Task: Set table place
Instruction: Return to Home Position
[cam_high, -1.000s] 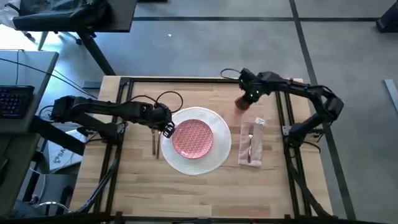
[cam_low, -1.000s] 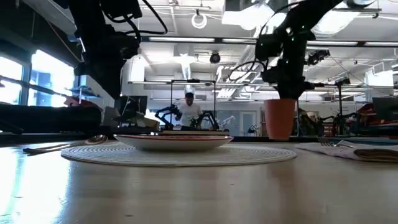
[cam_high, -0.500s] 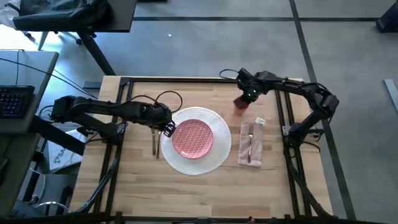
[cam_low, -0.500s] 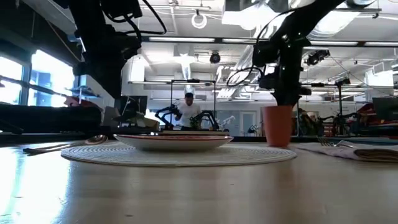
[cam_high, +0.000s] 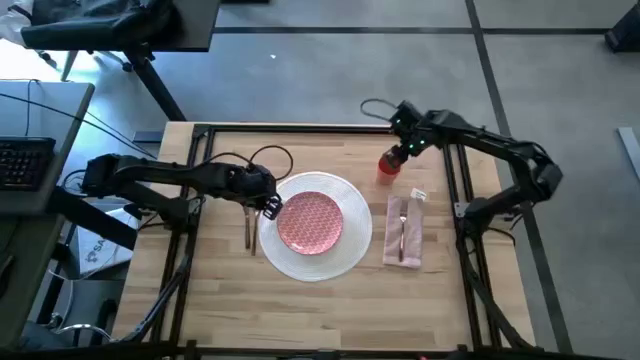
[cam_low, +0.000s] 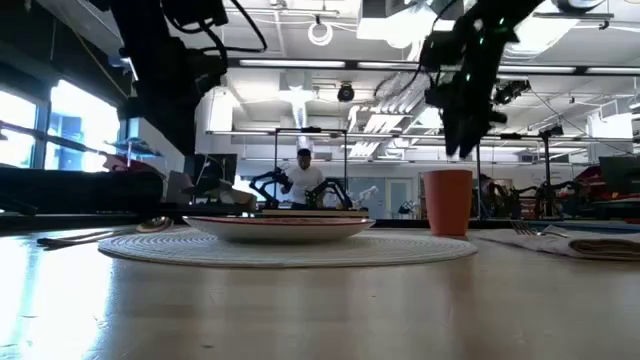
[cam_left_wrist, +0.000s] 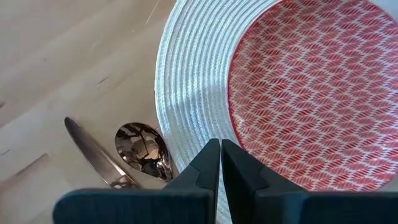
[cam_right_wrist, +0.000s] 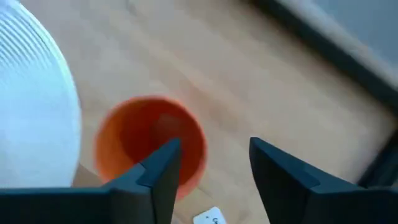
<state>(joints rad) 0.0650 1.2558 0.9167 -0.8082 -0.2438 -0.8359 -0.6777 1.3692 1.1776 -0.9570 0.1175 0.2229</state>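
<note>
A small orange cup (cam_high: 388, 167) stands upright on its base on the wooden table (cam_high: 300, 300), just beyond the far right edge of the large white round plate (cam_high: 352, 250). A smaller pink patterned plate (cam_high: 309, 221) sits on the white one. My right gripper (cam_low: 465, 125) hangs open above the cup (cam_low: 447, 202), clear of its rim; in the right wrist view the cup (cam_right_wrist: 149, 146) lies below the open gripper (cam_right_wrist: 214, 165). My left gripper (cam_left_wrist: 221, 171) is shut and hovers over the white plate's left edge (cam_left_wrist: 186, 93), with nothing between its fingers.
A gold spoon (cam_left_wrist: 143, 149) and knife (cam_left_wrist: 93, 155) lie on the wood left of the white plate. A pale pink napkin (cam_high: 402, 232) with a fork on it lies right of the plate. Bare wood fills the table's near half.
My right gripper has set the orange cup down on the table, let go of it and risen clear above it. The cup, a little off the wood a second ago, now stands on its base.
</note>
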